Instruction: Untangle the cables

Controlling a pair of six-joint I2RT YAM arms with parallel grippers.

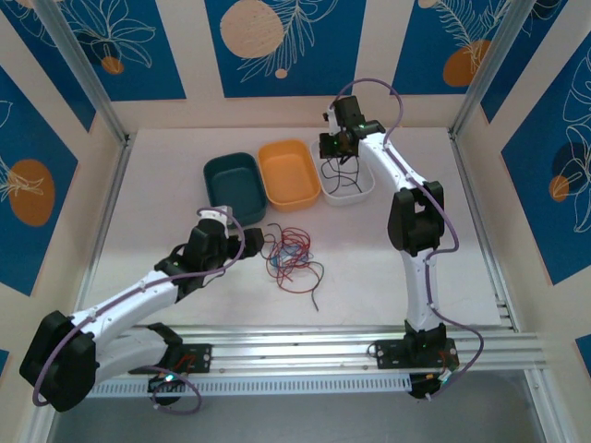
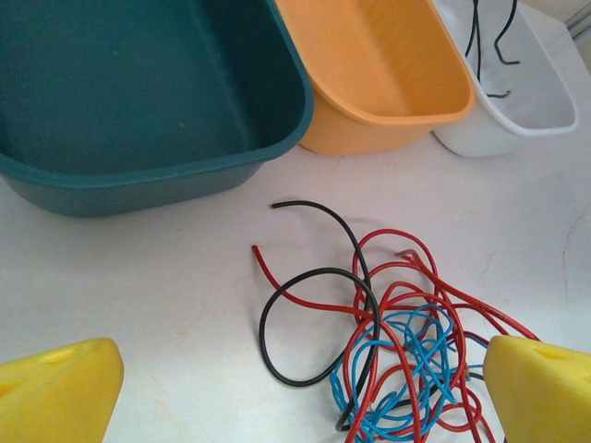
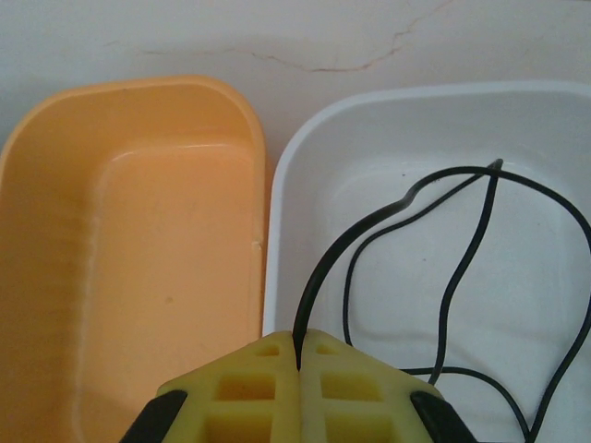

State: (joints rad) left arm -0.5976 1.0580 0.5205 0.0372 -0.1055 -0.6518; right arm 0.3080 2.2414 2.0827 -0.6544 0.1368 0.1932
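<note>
- While the left gripper (image 1: 253, 243) sits low over the table (image 1: 157, 198), its yellow fingers (image 2: 57, 391) are spread wide, with nothing clamped between them.
- Just ahead of that open hand lie the cables (image 2: 399, 355): a loose tangle flat on the table, mostly red, with blue strands knotted through the middle and a black loop trailing off to the left.
- From above, the tangle sits mid-table, on the near side of the bins and clear of them.
- Over to the right gripper (image 3: 298, 356): jaws pressed tight together, pinching a black cable (image 3: 413, 191) right at the tips.
- That black cable hangs from the grip and curls in long loops down into the white bin (image 3: 369, 101) below.
- Three bins stand in a row at the far side: teal bin (image 1: 233, 182), orange bin (image 1: 289, 173), then the white one, packed side by side.
</note>
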